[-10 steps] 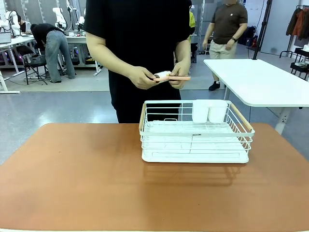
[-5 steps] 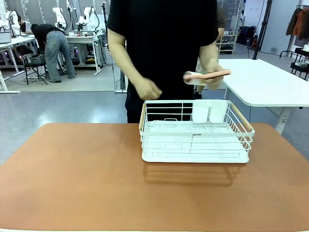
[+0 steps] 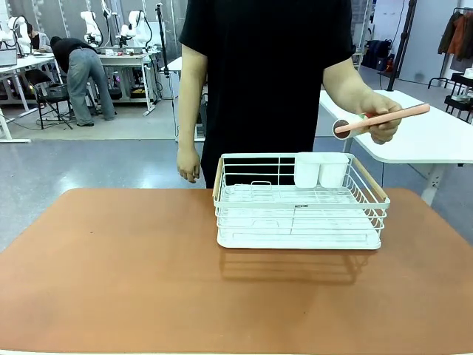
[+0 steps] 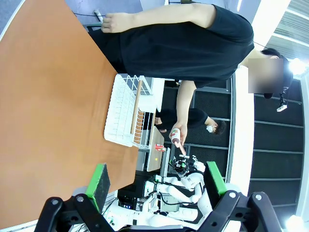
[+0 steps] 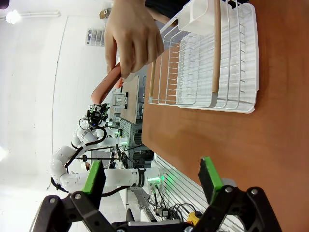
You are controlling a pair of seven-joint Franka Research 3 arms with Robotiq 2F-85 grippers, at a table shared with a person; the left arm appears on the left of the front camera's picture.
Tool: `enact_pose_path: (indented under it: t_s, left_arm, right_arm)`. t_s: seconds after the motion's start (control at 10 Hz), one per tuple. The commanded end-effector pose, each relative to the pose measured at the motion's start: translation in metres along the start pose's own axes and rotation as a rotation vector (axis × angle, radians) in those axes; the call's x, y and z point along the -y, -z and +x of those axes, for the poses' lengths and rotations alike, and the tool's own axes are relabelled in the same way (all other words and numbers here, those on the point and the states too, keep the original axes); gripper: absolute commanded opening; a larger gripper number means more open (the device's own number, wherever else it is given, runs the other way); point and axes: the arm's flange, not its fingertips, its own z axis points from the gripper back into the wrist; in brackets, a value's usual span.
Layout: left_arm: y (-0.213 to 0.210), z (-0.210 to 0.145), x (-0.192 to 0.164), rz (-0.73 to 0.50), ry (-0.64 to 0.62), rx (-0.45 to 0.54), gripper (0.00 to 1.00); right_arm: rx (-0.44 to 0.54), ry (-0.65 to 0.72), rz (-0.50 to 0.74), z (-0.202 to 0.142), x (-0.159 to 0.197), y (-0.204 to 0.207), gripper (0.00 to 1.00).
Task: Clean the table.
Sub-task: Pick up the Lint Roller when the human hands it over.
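The left claw (image 4: 157, 186) hangs with its green pads spread wide and nothing between them. Before it lies the terracotta worktop (image 3: 111, 259), carrying a white wire rack (image 3: 299, 203) toward one o'clock of its middle. At two o'clock from the rack the person's hand (image 3: 380, 124) holds out a pink-handled roller (image 3: 406, 112) — so cleaning looks not yet begun, a handover pending. The right claw (image 5: 150, 176), equally wide open and empty, would likely need to reach across and close squarely on that handle.

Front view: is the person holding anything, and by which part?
The person's hand holds a pink-handled roller, gripped around the middle of its handle.
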Motion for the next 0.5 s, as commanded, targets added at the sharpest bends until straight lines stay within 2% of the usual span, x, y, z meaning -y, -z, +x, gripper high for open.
enact_pose_path:
  t_s: [0.0,0.1,0.3,0.4]
  left_arm:
    - [-0.003,-0.003,-0.001,-0.012,0.006,-0.011,1.00]
    - [-0.003,-0.003,-0.001,-0.012,0.006,-0.011,1.00]
    - [-0.003,-0.003,-0.001,-0.012,0.006,-0.011,1.00]
    - [-0.003,-0.003,-0.001,-0.012,0.006,-0.011,1.00]
  right_arm:
    - [0.005,-0.006,0.015,-0.001,-0.004,0.000,1.00]
    - [0.000,0.000,0.000,0.000,0.000,0.000,1.00]
    - [0.043,0.090,-0.055,-0.019,-0.047,0.023,1.00]
    - [0.053,0.092,-0.107,-0.028,-0.068,0.042,1.00]
